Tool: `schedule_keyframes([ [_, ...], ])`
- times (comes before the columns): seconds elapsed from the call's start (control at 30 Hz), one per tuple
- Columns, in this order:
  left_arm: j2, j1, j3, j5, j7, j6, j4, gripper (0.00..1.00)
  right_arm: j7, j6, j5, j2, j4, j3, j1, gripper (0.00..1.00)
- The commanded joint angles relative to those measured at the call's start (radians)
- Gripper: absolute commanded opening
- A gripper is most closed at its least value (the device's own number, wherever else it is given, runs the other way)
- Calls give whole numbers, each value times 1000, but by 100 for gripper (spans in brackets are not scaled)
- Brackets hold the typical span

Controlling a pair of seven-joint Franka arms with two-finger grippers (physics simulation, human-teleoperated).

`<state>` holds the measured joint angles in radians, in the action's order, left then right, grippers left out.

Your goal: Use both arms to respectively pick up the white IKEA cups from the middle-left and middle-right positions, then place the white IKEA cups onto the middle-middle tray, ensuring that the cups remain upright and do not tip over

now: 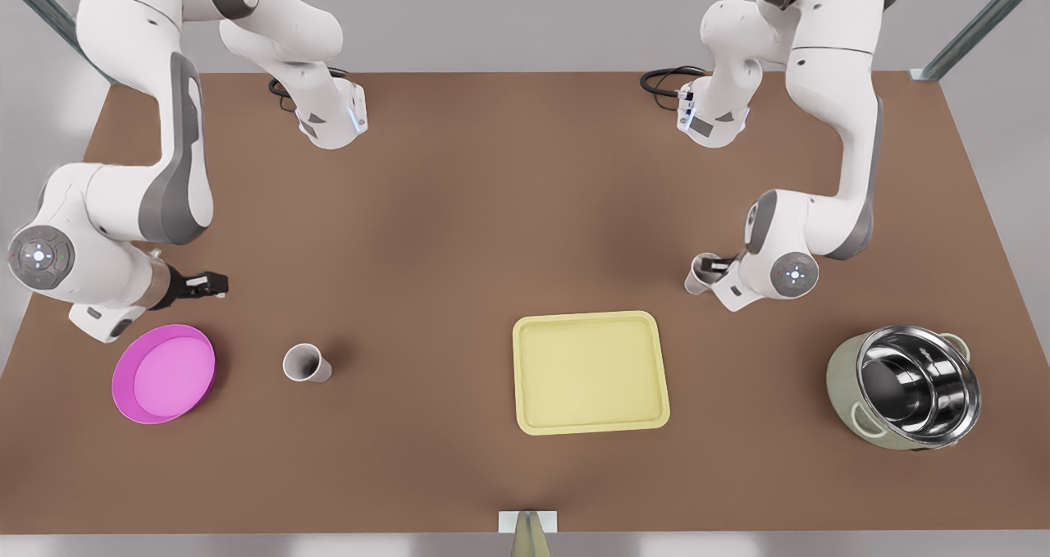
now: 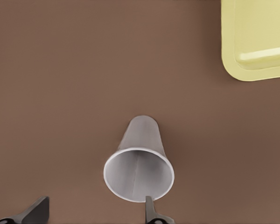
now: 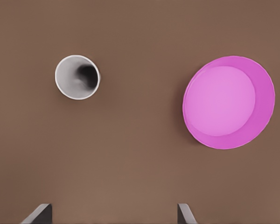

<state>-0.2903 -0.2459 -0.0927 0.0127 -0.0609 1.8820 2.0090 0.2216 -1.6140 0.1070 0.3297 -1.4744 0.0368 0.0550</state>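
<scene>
1. Front view: a brown table (image 1: 492, 212) with a grey wall behind it. The yellow tray (image 1: 525, 376) lies at lower middle. The first cup (image 1: 305, 363) stands at lower left and the second cup (image 1: 701, 274) at right, mouths up.
2. Left wrist view: the left gripper (image 2: 95, 207) is wide apart and empty, with the second cup (image 2: 140, 168) close by.
3. Right wrist view: the right gripper (image 3: 112, 210) is wide apart and empty. The first cup (image 3: 77, 77) is well apart from it, near the pink plate (image 3: 228, 101).

Front view overhead, facing arms; wrist views downward, closer.

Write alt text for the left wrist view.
A white cup stands upright on the brown table, seen from above, close in front of the left pincer, whose dark fingertips are spread open with one against the cup's rim. A corner of the pale yellow tray lies farther off.
</scene>
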Motion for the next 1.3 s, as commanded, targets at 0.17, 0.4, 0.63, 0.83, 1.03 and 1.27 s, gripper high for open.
schedule_keyframes([
  [0.17, 0, 2, -24, -39, -2, 226, 94, 100, -53, -313, -27, 150, -7, 6, -4, 100],
  [0.4, -18, 0, -24, -39, -2, 244, 119, 100, -134, -406, -64, 229, -7, 6, -30, 100],
  [0.63, -35, 0, -24, -134, 1, 267, 139, 37, -157, -458, -85, 287, -21, 6, -35, 100],
  [0.83, -41, -1, -22, -180, 1, 267, 134, 21, -177, -497, -92, 327, -23, 6, -46, 100],
  [1.03, -30, -3, 5, -175, -8, 152, -32, 23, -177, -527, -92, 356, -47, 6, -41, 100],
  [1.27, -368, -44, 103, -178, -227, 134, -611, 24, -176, -584, -93, 365, -95, 6, -35, 97],
])
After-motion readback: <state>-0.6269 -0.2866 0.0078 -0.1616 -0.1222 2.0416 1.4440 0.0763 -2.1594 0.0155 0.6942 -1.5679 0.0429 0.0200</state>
